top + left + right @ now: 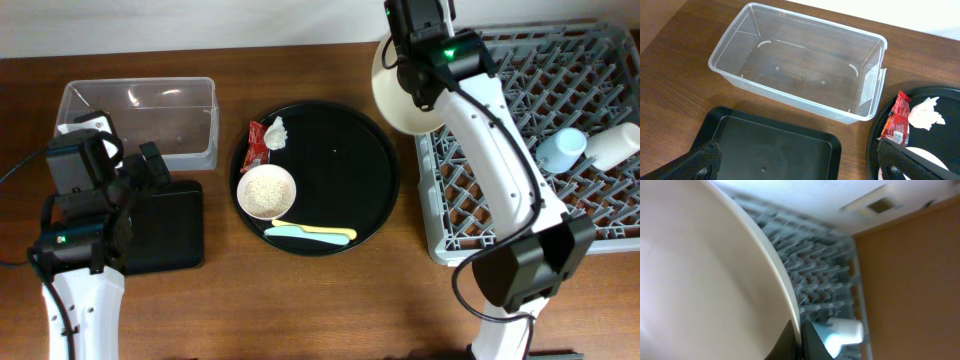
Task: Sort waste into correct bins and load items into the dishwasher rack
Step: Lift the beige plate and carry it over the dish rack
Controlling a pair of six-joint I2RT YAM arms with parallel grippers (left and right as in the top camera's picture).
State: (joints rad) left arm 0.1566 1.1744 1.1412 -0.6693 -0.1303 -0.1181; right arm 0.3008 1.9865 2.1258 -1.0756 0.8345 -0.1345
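Observation:
My right gripper [414,72] [801,331] is shut on the rim of the large cream bowl [396,98] [705,280], held tilted over the left top corner of the grey dishwasher rack [470,243] [815,275]. A light blue cup [560,150] [832,336] and a white cup [612,145] lie in the rack. My left gripper [150,166] [800,162] hangs open over the black rectangular tray [172,232] [770,145], just in front of the clear tub [140,150] [790,100]. The red wrapper [257,143] [896,117] and white tissue [274,130] [925,112] lie on the round tray.
The round black tray [345,170] also carries a small white bowl [266,192] with white rice in it, and a yellow utensil [328,231] beside a pale blue one [290,233] at its front. Both bins hold nothing.

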